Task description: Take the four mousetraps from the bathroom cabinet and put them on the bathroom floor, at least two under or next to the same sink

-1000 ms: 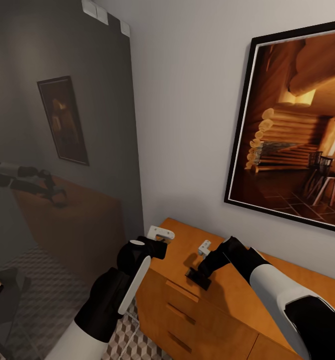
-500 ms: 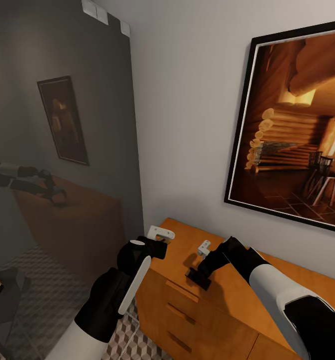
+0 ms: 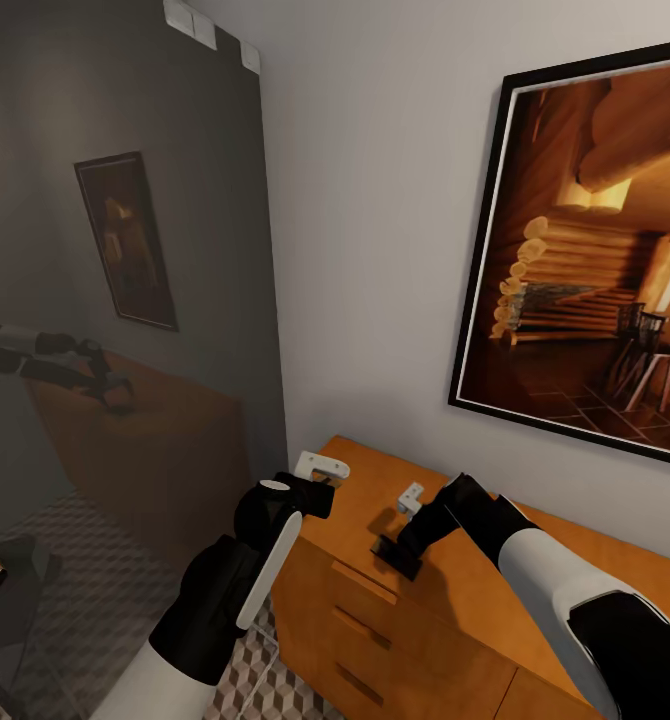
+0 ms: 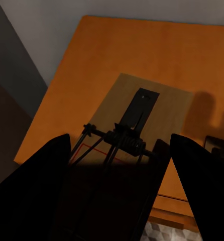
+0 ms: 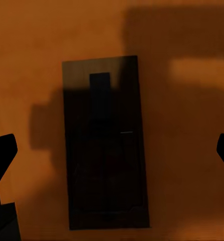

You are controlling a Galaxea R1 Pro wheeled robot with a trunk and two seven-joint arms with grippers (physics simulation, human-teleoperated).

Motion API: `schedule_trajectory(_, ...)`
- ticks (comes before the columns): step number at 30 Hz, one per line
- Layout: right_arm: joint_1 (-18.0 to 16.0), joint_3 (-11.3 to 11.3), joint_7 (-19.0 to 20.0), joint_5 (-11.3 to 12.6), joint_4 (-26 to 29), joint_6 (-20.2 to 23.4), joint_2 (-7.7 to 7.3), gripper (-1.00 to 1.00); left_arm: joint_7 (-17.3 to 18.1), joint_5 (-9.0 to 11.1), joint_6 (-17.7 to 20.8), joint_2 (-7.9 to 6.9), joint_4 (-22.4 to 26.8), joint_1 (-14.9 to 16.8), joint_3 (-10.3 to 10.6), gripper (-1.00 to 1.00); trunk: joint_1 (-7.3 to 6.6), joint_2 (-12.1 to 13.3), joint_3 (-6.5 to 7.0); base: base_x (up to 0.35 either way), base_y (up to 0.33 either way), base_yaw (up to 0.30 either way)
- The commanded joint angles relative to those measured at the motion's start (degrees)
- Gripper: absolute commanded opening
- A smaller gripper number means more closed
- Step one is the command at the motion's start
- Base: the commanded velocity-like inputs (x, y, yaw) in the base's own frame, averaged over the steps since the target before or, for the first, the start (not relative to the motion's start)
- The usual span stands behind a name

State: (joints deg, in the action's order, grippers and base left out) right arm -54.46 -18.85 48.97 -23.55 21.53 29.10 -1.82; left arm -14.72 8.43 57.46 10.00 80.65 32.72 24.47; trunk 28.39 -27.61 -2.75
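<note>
A: Starting left, the left claw (image 3: pixel 320 468) hangs over the near corner of the cabinet (image 3: pixel 455 610). Through its wrist camera, a mousetrap (image 4: pixel 134 123) lies on the orange surface right between the spread fingers, spring bar and a red line visible.

B: Spread, but is it gripping?

A: Not that the frames show. The fingers stand apart on either side of the board, no contact visible. That trap looks lined up for a grab.

B: And to the right?

A: The right claw (image 3: pixel 407 498) sits further along the top, a dark mousetrap (image 3: pixel 395 556) just below it. Compared with half a second ago, the claw's pale tip sits a touch lower and rightward, a small nudge at most.

B: Its wrist view?

A: That trap (image 5: pixel 104 143) lies flat in shadow, centred between fingers held wide apart (image 5: pixel 2 155).

B: So for the job?

A: Both traps sit on the cabinet, none on the tiled floor (image 3: pixel 85 600) yet. Grasping looks like the step in hand.
</note>
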Motion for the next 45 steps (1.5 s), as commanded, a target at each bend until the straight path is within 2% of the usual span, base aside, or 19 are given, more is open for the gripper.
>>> schedule_trajectory(1, 0.0, 0.0, 0.4, -0.6, 0.1, 0.5, -0.02, 1.0, -0.6, 0.6, 0.2, 0.0, 0.0, 0.1, 0.1, -1.0, 0.03, -0.1, -0.13, 0.0, 0.0, 0.0)
schedule_trajectory(12, 0.0, 0.0, 0.7, -1.1, -0.1, 2.0, -0.02, 1.0, -0.6, 0.5, 0.2, 0.0, 0.0, 0.1, 0.1, -1.0, 0.03, -0.1, -0.13, 0.0, 0.0, 0.0)
schedule_trajectory(45, 0.0, 0.1, 0.6, -1.1, -0.1, 1.3, -0.02, 1.0, -0.6, 0.5, 0.2, 0.0, 0.0, 0.1, 0.1, -1.0, 0.03, -0.1, -0.13, 0.0, 0.0, 0.0)
